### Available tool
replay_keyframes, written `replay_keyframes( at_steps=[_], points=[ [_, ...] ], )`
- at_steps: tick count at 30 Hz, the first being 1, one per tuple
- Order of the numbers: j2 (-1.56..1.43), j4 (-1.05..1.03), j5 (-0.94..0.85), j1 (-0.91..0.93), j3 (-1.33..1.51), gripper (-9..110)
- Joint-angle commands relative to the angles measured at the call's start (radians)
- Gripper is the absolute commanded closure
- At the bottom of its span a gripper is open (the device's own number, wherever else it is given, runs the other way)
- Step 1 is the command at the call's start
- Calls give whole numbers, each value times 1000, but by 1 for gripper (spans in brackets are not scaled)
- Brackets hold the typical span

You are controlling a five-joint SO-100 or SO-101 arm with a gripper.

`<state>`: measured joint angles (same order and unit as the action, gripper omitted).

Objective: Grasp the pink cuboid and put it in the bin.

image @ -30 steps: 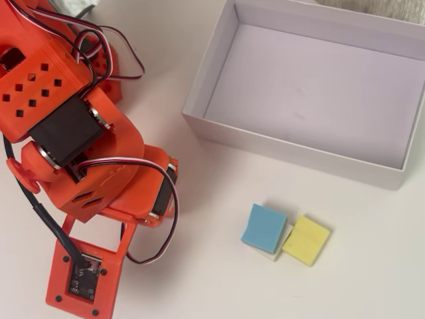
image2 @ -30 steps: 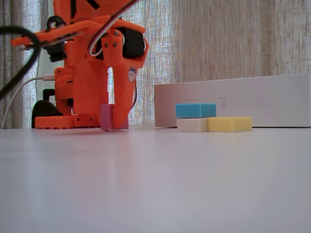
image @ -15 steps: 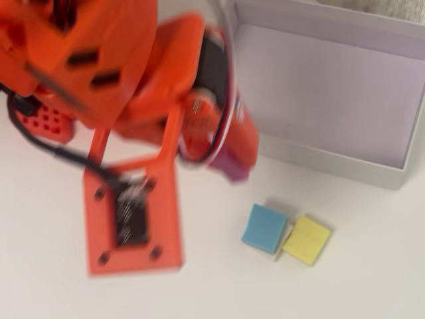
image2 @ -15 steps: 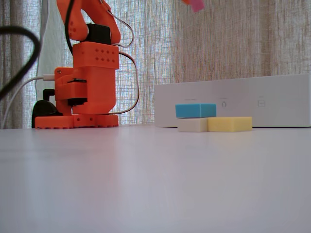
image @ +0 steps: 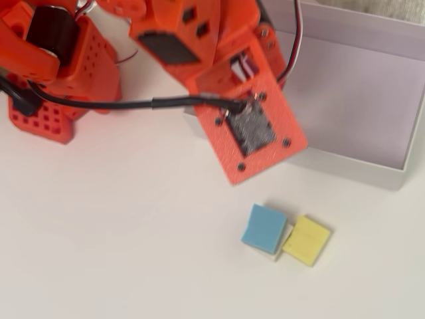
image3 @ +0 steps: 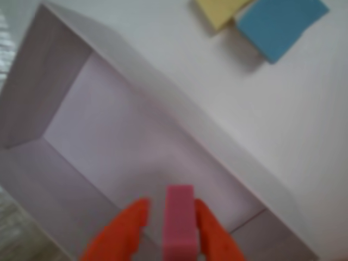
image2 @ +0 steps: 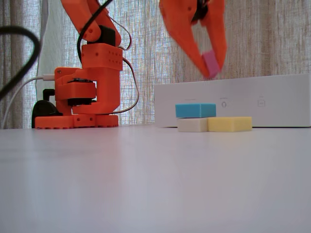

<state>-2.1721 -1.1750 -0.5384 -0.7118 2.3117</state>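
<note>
Fingers (image3: 171, 231) closed on the pink cuboid (image3: 179, 223); wrist view shows an orange finger tip (image3: 130, 220) each side of it, block held on edge w/ narrow face toward cam, both tips touching its sides. Fixed view agrees: fingers (image2: 210, 68) point down, the pink cuboid (image2: 211, 63) pinched at the tips, up in the air, above the top edge of the bin (image2: 272, 99) and well clear of the table (image2: 155, 179).

Wrist view looks down into the bin (image3: 136, 81); cuboid sits over its pale floor, toward the near short end, not touching floor as far as can be told; pic is blurred.

Overhead view: the orange arm (image: 252, 126) reaches from its base at upper left across the near-left corner of the bin (image: 362, 169); arm's wrist plate hides fingers and cuboid in this view; black cable (image: 119, 104) runs along the arm.

On the table (image: 119, 252), just outside the bin's long wall: light blue block (image: 264, 228) and yellow block (image: 306, 240), close side by side; a white block (image2: 192, 124) lies under the blue one in fixed view, blue stacked on it, yellow touching the white one's side. Same blue block (image3: 280, 24) and yellow block (image3: 220, 11) at top of wrist view.

Curtain (image2: 262, 39) behind the scene in fixed view.
</note>
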Motion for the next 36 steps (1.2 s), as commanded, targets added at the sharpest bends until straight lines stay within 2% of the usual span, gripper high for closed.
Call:
replay_keyframes(
  at_steps=[1, 6, 9, 16, 18, 22, 26, 28, 36],
  points=[
    [-46, 75, -3, 3, 74, 58],
    [-97, 233, -5, 6, 156, 55],
    [-147, 383, -3, 41, 147, 59],
    [-417, 810, 15, 319, 181, 62],
    [-506, 861, 52, 402, 210, 62],
    [-689, 752, 175, 572, 308, 64],
    [-822, 437, 224, 680, 428, 65],
    [-873, 302, 233, 699, 482, 65],
    [-1029, 26, 308, 670, 620, 70]
  ],
)
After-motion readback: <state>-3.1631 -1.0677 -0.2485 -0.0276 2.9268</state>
